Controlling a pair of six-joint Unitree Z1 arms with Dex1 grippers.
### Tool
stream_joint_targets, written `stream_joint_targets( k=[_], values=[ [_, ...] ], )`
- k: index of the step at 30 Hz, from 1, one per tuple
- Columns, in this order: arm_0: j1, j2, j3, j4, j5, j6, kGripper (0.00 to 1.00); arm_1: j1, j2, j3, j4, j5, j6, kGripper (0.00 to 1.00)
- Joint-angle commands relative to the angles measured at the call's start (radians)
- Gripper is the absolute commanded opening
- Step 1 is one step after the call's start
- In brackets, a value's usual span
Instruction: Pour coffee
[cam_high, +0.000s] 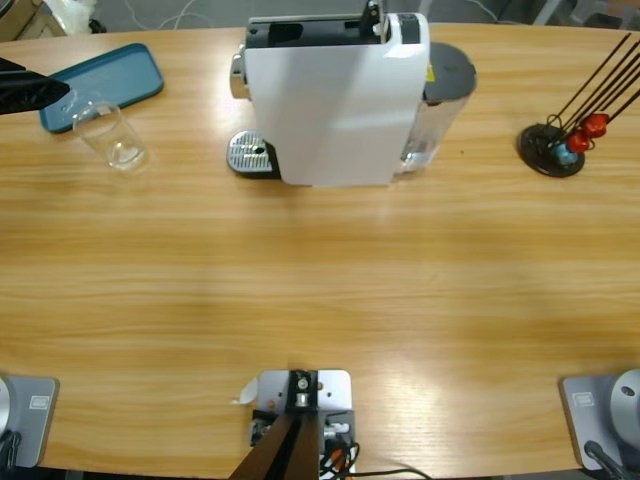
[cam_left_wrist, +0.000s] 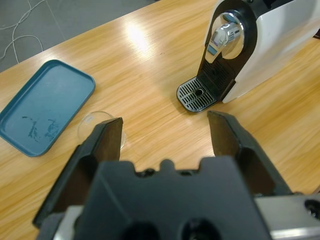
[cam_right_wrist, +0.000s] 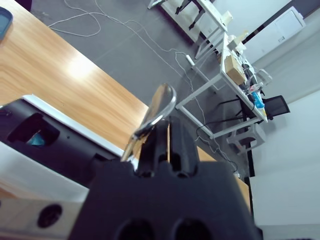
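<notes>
Wood-grain tabletop (cam_high: 320, 300), long and pale, fills the high view, with glare patches along the grain. At its far middle stands the white coffee machine (cam_high: 335, 95), its round perforated metal drip tray (cam_high: 250, 155) jutting toward the left. Left of it stands a clear empty glass (cam_high: 112, 135), just beside a teal rectangular plastic tray (cam_high: 105, 85) lying at an angle. On the far right sits a black wire capsule stand (cam_high: 552, 148) carrying red and blue capsules (cam_high: 585, 132). No amber coffee shows in the glass or on the drip tray.

The left gripper (cam_left_wrist: 165, 132) hangs above the table with its black jaws spread wide, nothing between them; the glass rim shows just beyond one jaw, the teal tray further off.

The right gripper (cam_right_wrist: 162, 137) has its jaws pressed together around the machine's shiny metal lever (cam_right_wrist: 156, 112), atop the machine's black lid. Behind it, the room has a dark grey floor (cam_right_wrist: 125, 45) with loose white cables, white-framed desks (cam_right_wrist: 215, 85) and a black chair (cam_right_wrist: 277, 105).
</notes>
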Motion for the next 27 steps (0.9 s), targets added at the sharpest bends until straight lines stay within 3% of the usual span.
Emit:
stream_joint_targets(
  k=[1, 27],
  values=[
    [0.005, 0.034, 0.041, -0.012, -0.011, 0.006, 0.734, 0.045, 0.126, -0.021, -0.019, 0.028, 0.006, 0.0],
    [0.005, 0.048, 0.043, -0.012, -0.013, 0.006, 0.734, 0.085, 0.244, -0.031, -0.023, 0.118, 0.092, 0.0]
  ],
)
